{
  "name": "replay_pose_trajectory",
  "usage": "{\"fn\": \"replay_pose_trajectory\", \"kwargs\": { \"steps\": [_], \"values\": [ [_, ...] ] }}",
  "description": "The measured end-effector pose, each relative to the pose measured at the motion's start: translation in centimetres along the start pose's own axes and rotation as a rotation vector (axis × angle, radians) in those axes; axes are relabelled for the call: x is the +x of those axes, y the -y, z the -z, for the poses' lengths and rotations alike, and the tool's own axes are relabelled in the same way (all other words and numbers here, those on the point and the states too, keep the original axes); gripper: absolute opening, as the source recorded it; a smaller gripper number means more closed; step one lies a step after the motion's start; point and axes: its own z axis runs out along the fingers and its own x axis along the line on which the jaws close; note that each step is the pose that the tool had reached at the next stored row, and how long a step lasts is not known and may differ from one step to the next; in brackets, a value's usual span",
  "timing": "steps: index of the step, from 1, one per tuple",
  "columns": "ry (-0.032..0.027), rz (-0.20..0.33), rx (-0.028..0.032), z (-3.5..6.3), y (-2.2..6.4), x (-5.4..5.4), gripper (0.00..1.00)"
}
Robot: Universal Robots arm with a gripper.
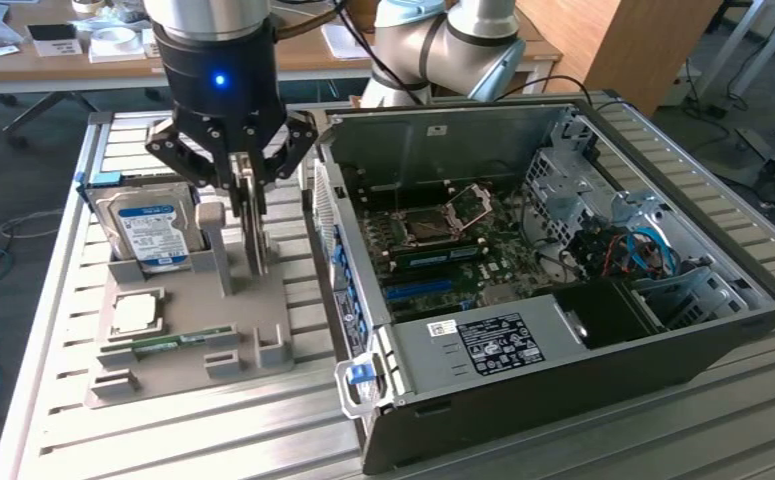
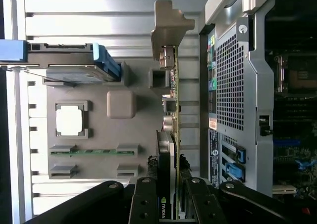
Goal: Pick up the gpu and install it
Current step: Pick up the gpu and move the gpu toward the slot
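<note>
Exterior view: the gripper hangs over the grey parts tray, its fingers closed on the gpu. The card stands upright on edge between the hard drive and the open computer case. Its lower edge seems to be at the tray, though I cannot tell whether it is lifted clear.

Wrist view: the fingers clamp the gpu from both sides. Its silvery bracket is at the far end, just beside the case's perforated rear panel.
</note>
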Motion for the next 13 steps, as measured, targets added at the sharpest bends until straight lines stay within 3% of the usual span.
{"fn": "replay_pose_trajectory", "kwargs": {
  "steps": [13],
  "values": [
    [0.0001,0.0,0.0,0.72,-0.03,-0.02,0.27]
  ]
}}
